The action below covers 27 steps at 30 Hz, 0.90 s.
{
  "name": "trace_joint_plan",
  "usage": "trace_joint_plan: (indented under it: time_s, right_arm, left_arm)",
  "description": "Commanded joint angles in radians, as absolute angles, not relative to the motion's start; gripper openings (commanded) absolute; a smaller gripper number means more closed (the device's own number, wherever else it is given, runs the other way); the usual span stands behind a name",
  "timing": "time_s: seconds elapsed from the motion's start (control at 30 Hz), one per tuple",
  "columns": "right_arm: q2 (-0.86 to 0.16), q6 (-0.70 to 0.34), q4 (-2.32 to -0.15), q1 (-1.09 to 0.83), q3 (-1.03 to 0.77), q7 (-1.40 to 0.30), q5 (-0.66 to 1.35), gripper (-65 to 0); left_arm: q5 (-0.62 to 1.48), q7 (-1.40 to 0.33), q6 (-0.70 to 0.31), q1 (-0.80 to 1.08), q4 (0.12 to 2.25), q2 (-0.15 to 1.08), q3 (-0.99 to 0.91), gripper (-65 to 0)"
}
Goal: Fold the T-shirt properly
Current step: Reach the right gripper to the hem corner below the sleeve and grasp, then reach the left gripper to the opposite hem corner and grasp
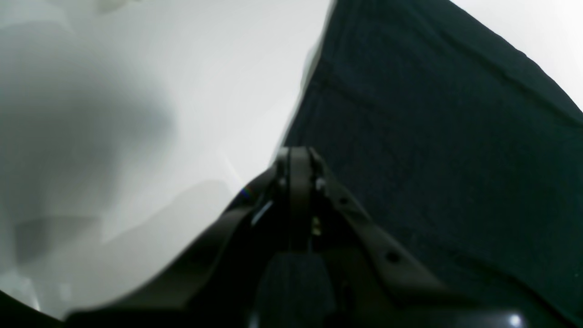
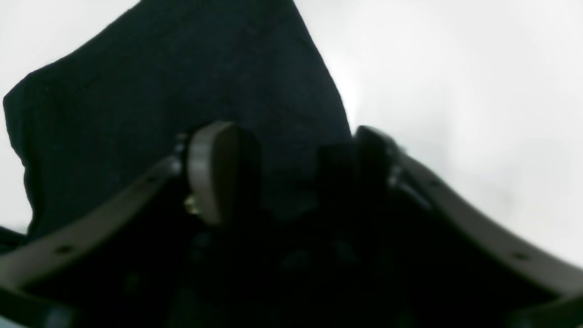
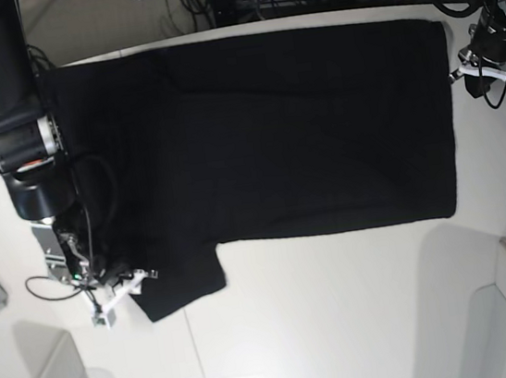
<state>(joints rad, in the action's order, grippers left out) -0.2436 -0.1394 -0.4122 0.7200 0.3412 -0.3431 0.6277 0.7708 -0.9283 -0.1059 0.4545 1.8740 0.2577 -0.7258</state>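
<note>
Blurred and close in its wrist view, the right claw stands with its jaws apart over a sleeve of the T-shirt, whose hem lies between the pads, though contact is lost in black on black. That black T-shirt lies spread flat, plain side up, across the far half of the white bench, one sleeve reaching toward the near left edge. At the shirt's right edge the left claw is closed, its tip in the air well above the cloth.
</note>
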Motion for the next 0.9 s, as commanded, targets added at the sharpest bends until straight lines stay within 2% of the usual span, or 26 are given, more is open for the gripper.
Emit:
trace_joint_plan:
  time_s: [0.0,0.07,0.2,0.27,0.3,0.37,0.5,0.6,0.67,0.87]
  right_arm:
    - [-0.251,-0.143,-0.423,0.757,0.34,-0.332,0.633,-38.7]
    - [-0.254,-0.143,-0.423,0.757,0.34,-0.332,0.633,-43.2]
    - [-0.257,-0.143,-0.423,0.757,0.34,-0.298,0.631,-48.0]
    - [-0.259,-0.143,-0.423,0.753,0.34,-0.28,0.631,-53.4]
    - [-0.259,-0.143,-0.423,0.748,0.34,-0.277,0.631,-56.9]
    - [-0.259,-0.143,-0.423,0.745,0.34,-0.272,0.631,-65.0]
    - [-0.254,-0.143,-0.423,0.745,0.34,-0.271,0.631,-65.0]
    - [-0.254,-0.143,-0.424,0.745,0.34,-0.275,0.631,-65.0]
    - [-0.254,-0.143,-0.424,0.745,0.34,-0.274,0.631,-65.0]
    - [-0.252,-0.143,-0.427,0.745,0.34,-0.272,0.631,-65.0]
  left_arm:
    - [0.779,-0.909,-0.111,0.456,1.886,0.275,-0.734,-65.0]
    - [0.779,-0.909,-0.111,0.456,1.885,0.294,-0.733,-65.0]
    - [0.779,-0.909,-0.111,0.455,1.885,0.3,-0.733,-65.0]
    - [0.779,-0.909,-0.111,0.453,1.885,0.302,-0.733,-65.0]
    - [0.779,-0.909,-0.111,0.45,1.885,0.302,-0.733,-61.9]
    - [0.779,-0.909,-0.111,0.426,1.882,0.302,-0.733,-49.2]
    - [0.779,-0.909,-0.111,0.355,1.848,0.312,-0.733,-27.2]
    - [0.779,-0.911,-0.111,0.278,1.782,0.358,-0.725,-15.6]
    - [0.779,-0.911,-0.111,0.214,1.721,0.383,-0.725,-12.8]
    - [0.779,-0.911,-0.111,0.007,1.469,0.476,-0.673,-14.0]
